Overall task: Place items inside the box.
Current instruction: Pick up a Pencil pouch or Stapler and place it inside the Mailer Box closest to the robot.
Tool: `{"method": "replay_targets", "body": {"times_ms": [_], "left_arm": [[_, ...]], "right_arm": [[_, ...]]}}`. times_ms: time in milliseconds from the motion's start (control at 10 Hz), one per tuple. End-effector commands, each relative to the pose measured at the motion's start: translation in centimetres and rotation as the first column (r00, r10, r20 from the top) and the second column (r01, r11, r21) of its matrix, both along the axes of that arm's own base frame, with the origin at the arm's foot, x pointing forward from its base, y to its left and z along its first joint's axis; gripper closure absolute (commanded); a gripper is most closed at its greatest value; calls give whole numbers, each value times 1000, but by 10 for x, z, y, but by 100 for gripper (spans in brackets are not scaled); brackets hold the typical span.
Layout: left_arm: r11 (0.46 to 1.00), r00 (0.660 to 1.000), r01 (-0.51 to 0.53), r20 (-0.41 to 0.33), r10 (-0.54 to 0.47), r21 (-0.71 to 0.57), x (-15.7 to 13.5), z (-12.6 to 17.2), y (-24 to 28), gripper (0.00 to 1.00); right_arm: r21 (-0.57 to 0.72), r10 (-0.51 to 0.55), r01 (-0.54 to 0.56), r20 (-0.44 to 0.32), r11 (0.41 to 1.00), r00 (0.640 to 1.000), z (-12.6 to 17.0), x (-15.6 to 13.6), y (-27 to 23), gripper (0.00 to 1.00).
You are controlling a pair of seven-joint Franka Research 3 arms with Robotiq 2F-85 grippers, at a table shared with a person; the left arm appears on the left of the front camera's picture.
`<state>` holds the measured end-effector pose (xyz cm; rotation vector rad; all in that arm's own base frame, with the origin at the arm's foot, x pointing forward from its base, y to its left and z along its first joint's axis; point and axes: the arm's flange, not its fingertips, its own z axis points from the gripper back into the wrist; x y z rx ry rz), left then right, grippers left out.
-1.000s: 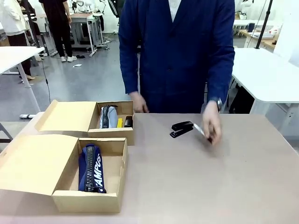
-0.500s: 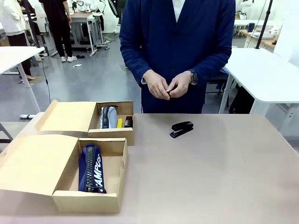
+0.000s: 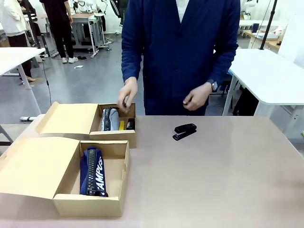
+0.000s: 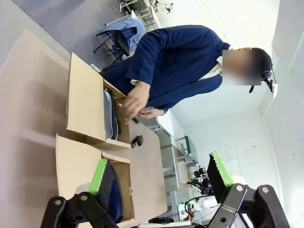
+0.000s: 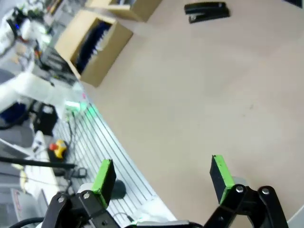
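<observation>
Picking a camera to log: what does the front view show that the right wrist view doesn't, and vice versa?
Front view: the person's hand above the far box, with the light grey zip pouch and yellow utility knife inside. Right wrist view: the right gripper, open. Both: the black stapler and the navy pouch in the near box.

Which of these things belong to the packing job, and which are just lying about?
Job: far box, near box, grey pouch, yellow knife, navy pouch, loose black stapler.
Not: white table at right, white table at left.
</observation>
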<state>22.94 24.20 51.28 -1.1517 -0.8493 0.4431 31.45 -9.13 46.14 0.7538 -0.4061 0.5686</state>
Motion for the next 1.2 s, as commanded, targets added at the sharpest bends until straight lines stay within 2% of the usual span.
{"method": "replay_targets", "body": {"times_ms": [0, 200, 300, 500, 600, 700, 900, 1000, 1100], "left_arm": [[1000, 1000, 1, 31, -1, -2, 1, 1, -1, 0], [1000, 1000, 1, 31, -1, -2, 1, 1, -1, 0], [1000, 1000, 1, 31, -1, -2, 1, 1, -1, 0], [1000, 1000, 1, 31, -1, -2, 1, 1, -1, 0], [1000, 1000, 1, 31, -1, -2, 1, 1, -1, 0], [1000, 1000, 1, 31, -1, -2, 1, 1, -1, 0], [1000, 1000, 1, 31, -1, -2, 1, 1, -1, 0], [1000, 1000, 1, 31, -1, -2, 1, 1, -1, 0], [1000, 1000, 1, 31, -1, -2, 1, 1, -1, 0]], "right_arm": [[-184, 170, -149, 107, 972, 980, 1, 39, 40, 0], [-342, 291, -232, 130, 910, 948, -9, 95, 114, 0], [-386, 398, -320, 139, 865, 907, -17, 116, 148, 0], [-397, 528, -431, 175, 810, 831, -39, 143, 217, 0], [-380, 529, -438, 178, 815, 830, -49, 150, 245, 0], [-398, 473, -390, 136, 831, 870, -31, 119, 216, 0], [-398, 473, -390, 136, 831, 870, -31, 119, 216, 0], [-401, 503, -418, 134, 815, 854, -46, 135, 238, 0], [-451, 563, -424, 233, 785, 793, -51, 152, 238, 0]]}}
